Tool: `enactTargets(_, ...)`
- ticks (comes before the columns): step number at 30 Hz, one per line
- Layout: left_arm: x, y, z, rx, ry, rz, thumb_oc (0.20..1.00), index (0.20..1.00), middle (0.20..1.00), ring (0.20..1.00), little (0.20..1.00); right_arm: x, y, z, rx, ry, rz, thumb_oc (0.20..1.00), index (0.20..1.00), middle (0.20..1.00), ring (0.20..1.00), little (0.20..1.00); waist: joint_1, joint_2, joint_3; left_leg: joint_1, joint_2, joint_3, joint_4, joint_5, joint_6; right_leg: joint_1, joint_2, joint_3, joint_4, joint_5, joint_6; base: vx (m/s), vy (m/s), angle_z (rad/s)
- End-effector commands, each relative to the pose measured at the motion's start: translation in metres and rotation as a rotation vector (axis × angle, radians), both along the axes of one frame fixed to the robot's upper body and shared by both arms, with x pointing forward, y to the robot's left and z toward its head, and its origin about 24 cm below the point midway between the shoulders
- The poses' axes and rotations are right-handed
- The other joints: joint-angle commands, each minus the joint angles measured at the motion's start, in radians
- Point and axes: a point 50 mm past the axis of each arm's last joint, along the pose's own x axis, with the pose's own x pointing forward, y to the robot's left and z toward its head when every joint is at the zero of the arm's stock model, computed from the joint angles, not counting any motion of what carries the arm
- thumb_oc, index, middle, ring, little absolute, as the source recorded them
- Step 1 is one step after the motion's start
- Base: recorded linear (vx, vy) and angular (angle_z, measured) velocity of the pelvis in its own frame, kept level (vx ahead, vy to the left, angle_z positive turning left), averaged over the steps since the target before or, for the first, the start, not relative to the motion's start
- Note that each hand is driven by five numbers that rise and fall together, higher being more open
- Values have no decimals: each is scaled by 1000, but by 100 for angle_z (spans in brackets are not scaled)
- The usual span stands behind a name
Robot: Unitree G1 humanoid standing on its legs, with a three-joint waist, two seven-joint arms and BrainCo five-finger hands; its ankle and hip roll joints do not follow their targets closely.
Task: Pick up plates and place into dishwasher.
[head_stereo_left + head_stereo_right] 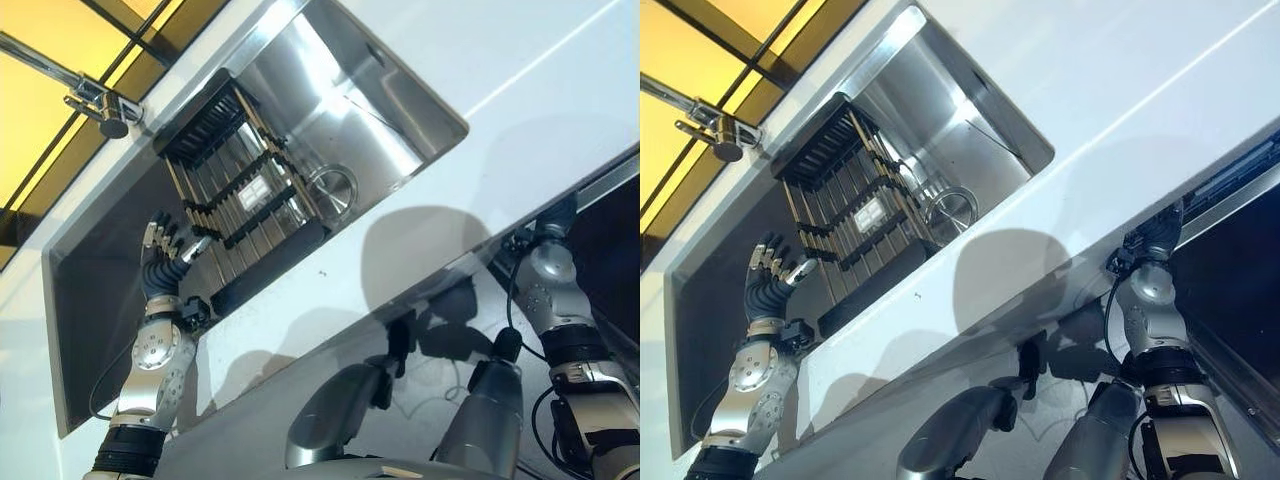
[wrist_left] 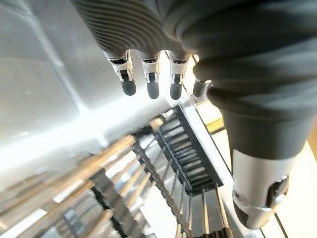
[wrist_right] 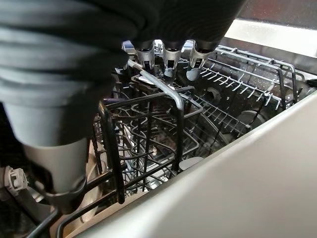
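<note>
robot hand (image 2: 198, 59) fingers relaxed, empty | above drying rack (image 2: 188, 153) | in sink (image 2: 44, 99)

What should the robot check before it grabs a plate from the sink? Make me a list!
1. Left hand free: ok, fingers spread, holding nothing.
2. Left hand near the rack in the sink: ok, it hovers beside the rack.
3. A plate to pick: cannot tell, the rack slots look empty and no plate is plain to see.
4. Right hand free: ok, its fingers are spread and empty over the basket.
5. Dishwasher basket open and roomy: ok, wire tines show with some dishes among them.
</note>
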Motion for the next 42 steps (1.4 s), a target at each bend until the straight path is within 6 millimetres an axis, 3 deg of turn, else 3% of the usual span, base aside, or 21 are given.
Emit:
enactTargets(1, -6, 14, 37, 77, -149, -14, 1000, 1000, 1000, 1000, 1000, 35, 101, 146, -167, -504, 394, 1000, 1000, 1000, 1000, 1000, 136, 36, 101, -106, -39, 14, 121, 12, -37, 96, -77, 37, -155, 133, 16, -37, -41, 5)
enactTargets(5, -4, 15, 40, 88, -151, -26, 1000, 1000, 1000, 1000, 1000, 34, 103, 142, -152, -502, 369, 1000, 1000, 1000, 1000, 1000, 129, 25, 107, -109, -35, 13, 123, 14, -35, 88, -67, 44, -142, 130, 15, -50, -47, 1)
enactTargets(10, -3, 15, 44, 98, -177, -27, 1000, 1000, 1000, 1000, 1000, 31, 88, 135, -154, -497, 289, 1000, 1000, 1000, 1000, 1000, 106, 19, 118, -98, -32, 16, 105, 16, -26, 88, -55, 64, -163, 147, 15, -80, -47, -1)
enactTargets(17, 4, 14, 50, 90, -195, 5, 1000, 1000, 1000, 1000, 1000, 15, 74, 126, -265, -473, 83, 1000, 1000, 1000, 1000, 1000, 24, 7, 129, -85, -16, 43, 89, 10, -19, 62, -25, 137, -192, 179, 11, -65, -5, -3)
enactTargets(28, 14, 12, 56, 98, -212, 47, 1000, 1000, 1000, 1000, 1000, -18, 41, 99, -377, -380, -197, 1000, 1000, 1000, 1000, 1000, -114, -45, 129, -64, 12, 83, 98, -36, -15, 23, 37, 276, -230, 208, 16, -9, -29, -28)
enactTargets(37, 19, 12, 59, 109, -202, 69, 1000, 1000, 1000, 1000, 1000, -36, 23, 84, -357, -357, -242, 1000, 1000, 1000, 1000, 1000, -180, -66, 115, -44, 30, 126, 114, -66, -19, 24, 58, 322, -250, 214, 22, 26, -30, -33)
enactTargets(42, 20, 11, 55, 105, -191, 75, 1000, 1000, 1000, 1000, 1000, -48, 5, 72, -343, -331, -350, 1000, 1000, 1000, 1000, 1000, -215, -70, 99, -30, 34, 150, 121, -82, -22, 31, 67, 346, -262, 214, 25, 24, -4, -26)
